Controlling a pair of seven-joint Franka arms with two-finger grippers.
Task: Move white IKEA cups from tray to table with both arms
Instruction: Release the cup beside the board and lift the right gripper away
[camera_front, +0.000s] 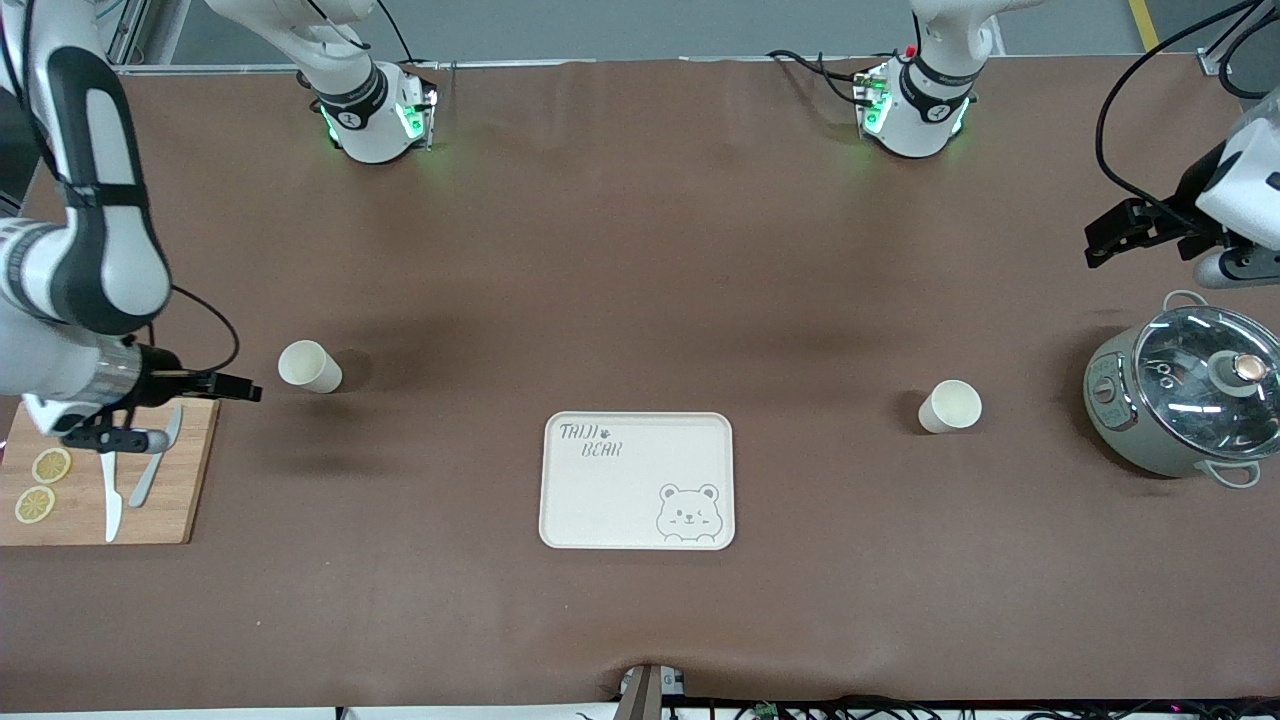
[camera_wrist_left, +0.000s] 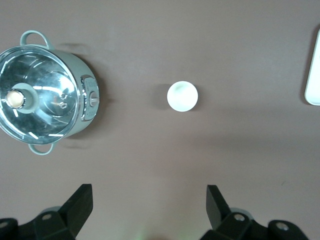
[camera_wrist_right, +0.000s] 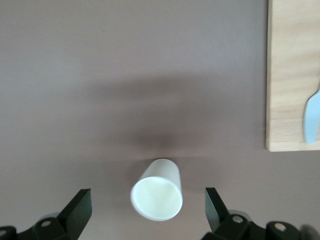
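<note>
Both white IKEA cups stand upright on the table (camera_front: 640, 250), clear of the tray (camera_front: 637, 481), which lies bare between them, nearer the front camera.

My right gripper (camera_wrist_right: 147, 212) hangs over the edge of the wooden cutting board (camera_front: 100, 480), jaws spread wide and holding nothing. In the right wrist view, the cup toward the right arm's end (camera_wrist_right: 156, 189) sits between the two black fingers (camera_wrist_right: 80, 207) without touching either. My left gripper (camera_wrist_left: 150, 210) waits, equally wide and empty, above bare table near the lidded electric cooker (camera_front: 1185, 400). The cup toward the left arm's end (camera_wrist_left: 182, 96) stands well apart from those fingers, on open table between cooker and tray.

By my reading, each cup handles light and stiff: a small, plain, cream-white tapered shell, handleless, with a round open rim and smooth matte walls. Being that light, it would likely tip or skate at a sideways nudge, and the taper could let it slip downward through a loose pinch. I would take it across the wall just under the rim, where it is widest, squeezing gently.

The brown sheet over the table looks soft and faintly rippled. The tray is a rounded rectangle with a raised lip and a grey bear drawing. The board carries lemon slices (camera_front: 42, 485) and pale cutlery (camera_front: 135, 480). The cooker's glass lid glints.
</note>
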